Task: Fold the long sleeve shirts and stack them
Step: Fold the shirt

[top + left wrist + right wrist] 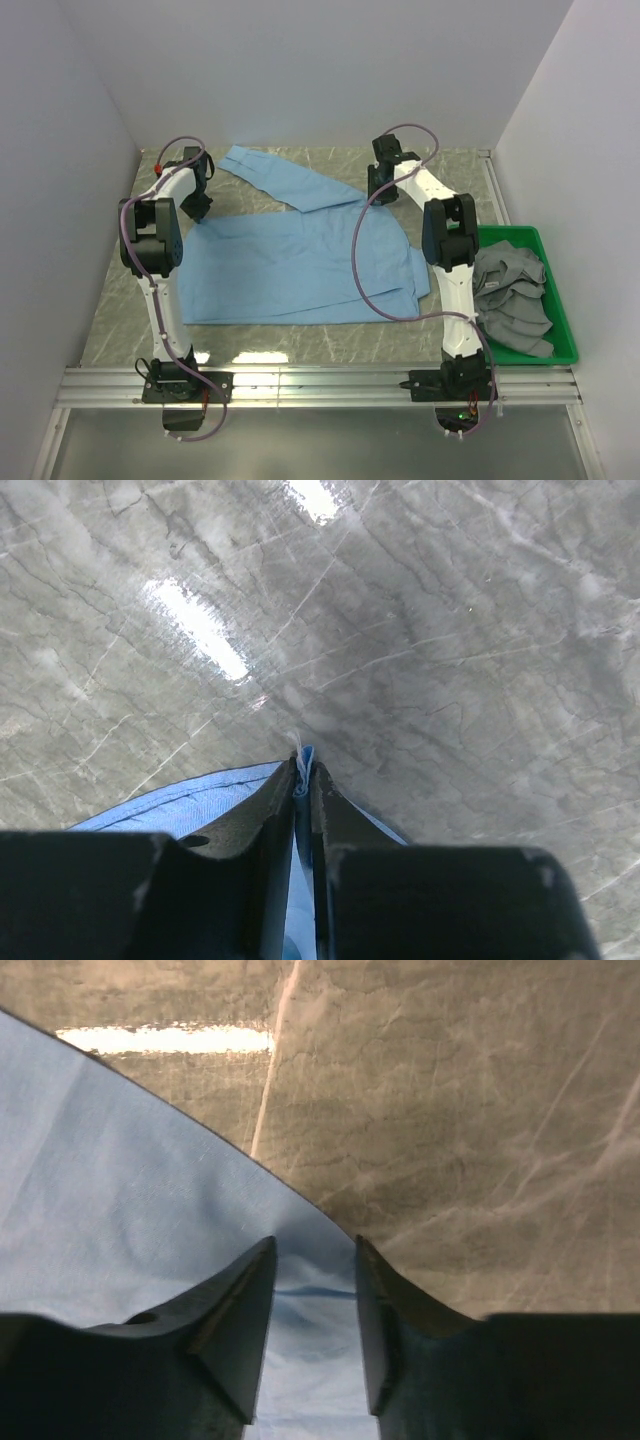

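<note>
Fingers (270,820) of the left gripper (302,780) clamp the shirt (290,265) corner at 10 o'clock; the right gripper (315,1250), parted, straddles cloth at 1 o'clock.

White arms (162,305); black joints (150,240); purple cables (356,262)

A grey, marble-veined surface (300,345) fills the floor of a booth with plain white walls (320,70). At its right side sits a green tray (512,234), heaped with crumpled grey cloth (512,295); what kind of cloth it is cannot be told. Aluminium rails (320,385) run along the near edge. In the wrist views the stone pattern shows bright streaks of glare (200,630) (160,1038).
</note>
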